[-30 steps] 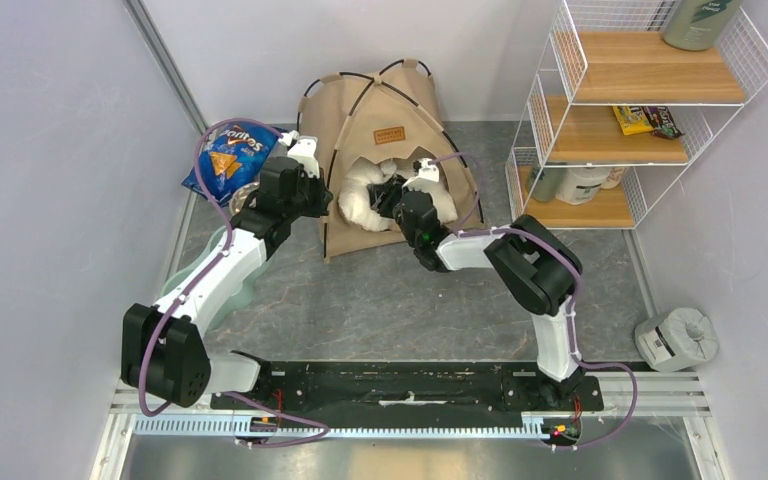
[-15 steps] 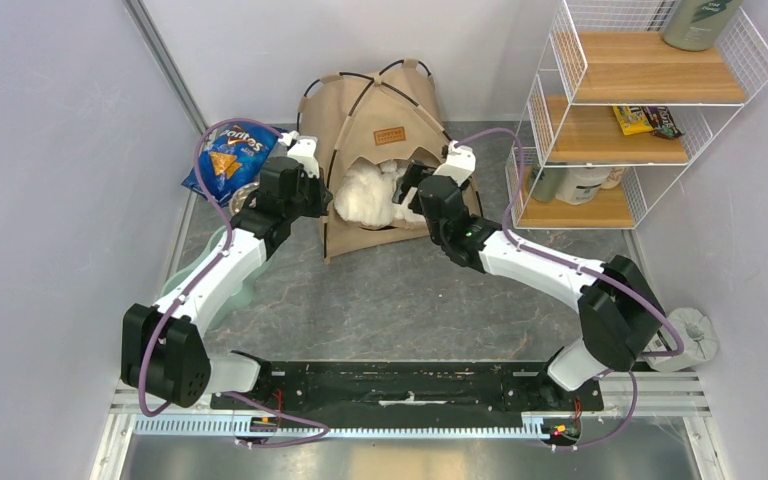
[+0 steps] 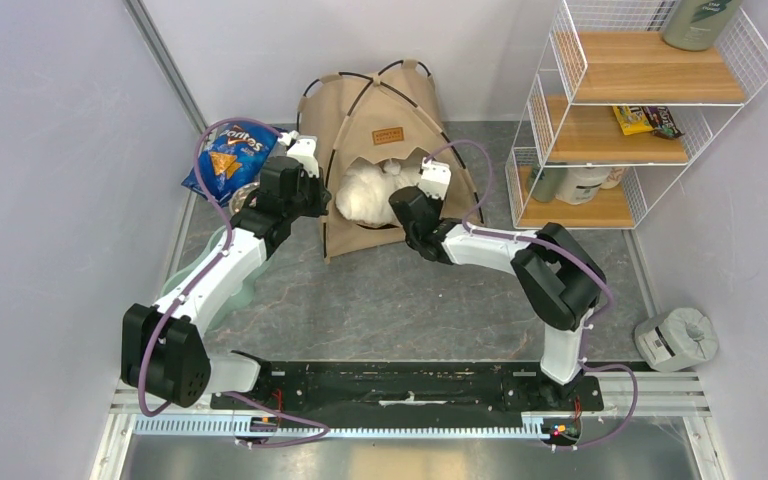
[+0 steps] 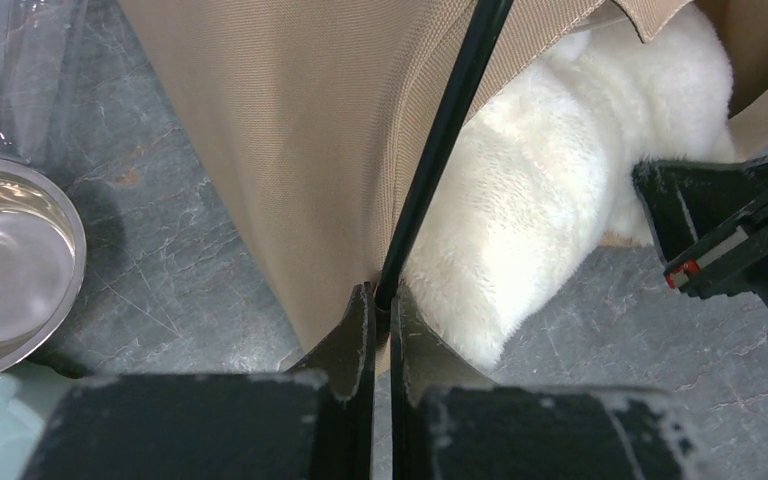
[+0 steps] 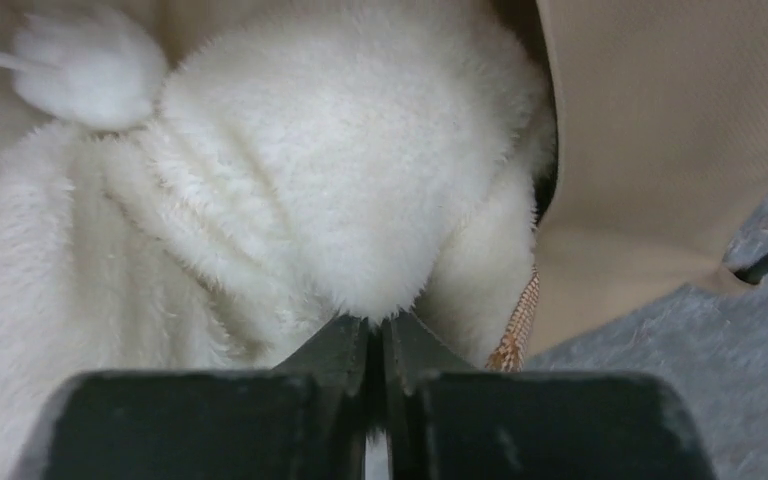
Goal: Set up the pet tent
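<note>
Blue foil marks the chip bag lying at the rear left of the grey marbled table, and a steel bowl is seen just beside it in the left wrist view. The left gripper is clamped on a thin black pole at the left front edge of the pet tent, the pole running up from between the closed fingers along the tan canvas. The tent is set upright at the middle rear of the table, close to the back wall, with its arched doorway turned toward the arms and a small brown label above the arch. A fluffy white pillow is lodged in the doorway, part of it bulging out over the lower edge. The right gripper is held at the right side of the doorway, its jaws drawn nearly together with the tips pressed into the pillow's fur; whether any fur is pinched cannot be told. A white wire shelf with wooden boards is placed at the far right.
</note>
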Action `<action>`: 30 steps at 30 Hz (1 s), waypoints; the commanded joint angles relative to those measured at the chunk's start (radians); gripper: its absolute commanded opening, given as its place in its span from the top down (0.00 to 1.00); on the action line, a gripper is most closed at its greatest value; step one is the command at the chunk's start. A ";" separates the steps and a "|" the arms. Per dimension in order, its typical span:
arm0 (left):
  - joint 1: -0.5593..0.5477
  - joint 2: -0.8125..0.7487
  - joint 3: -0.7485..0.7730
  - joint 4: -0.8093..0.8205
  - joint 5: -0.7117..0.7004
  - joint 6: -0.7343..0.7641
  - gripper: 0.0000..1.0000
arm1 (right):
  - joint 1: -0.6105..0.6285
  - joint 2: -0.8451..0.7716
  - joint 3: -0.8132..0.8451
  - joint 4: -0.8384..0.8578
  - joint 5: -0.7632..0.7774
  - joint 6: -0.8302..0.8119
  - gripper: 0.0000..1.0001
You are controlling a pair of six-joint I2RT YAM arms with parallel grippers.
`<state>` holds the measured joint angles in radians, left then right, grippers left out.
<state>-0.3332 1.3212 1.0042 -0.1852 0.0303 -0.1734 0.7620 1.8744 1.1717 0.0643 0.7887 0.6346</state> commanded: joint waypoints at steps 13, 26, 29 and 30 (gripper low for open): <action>0.000 0.019 0.014 -0.054 -0.003 -0.038 0.98 | -0.002 0.173 0.071 0.887 0.083 -0.851 1.00; 0.001 0.006 0.016 -0.051 0.011 -0.046 0.98 | -0.004 0.088 0.013 0.499 0.108 -0.523 0.58; 0.001 0.001 0.015 -0.050 0.015 -0.049 0.98 | 0.005 -0.038 -0.041 0.376 0.090 -0.425 0.37; 0.001 0.000 0.016 -0.050 0.019 -0.051 0.98 | 0.005 -0.080 -0.053 0.325 0.059 -0.395 0.32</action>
<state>-0.3332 1.3220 1.0054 -0.1864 0.0311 -0.1738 0.7559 1.9915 1.1553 0.5404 0.8879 0.0666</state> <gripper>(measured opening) 0.049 0.593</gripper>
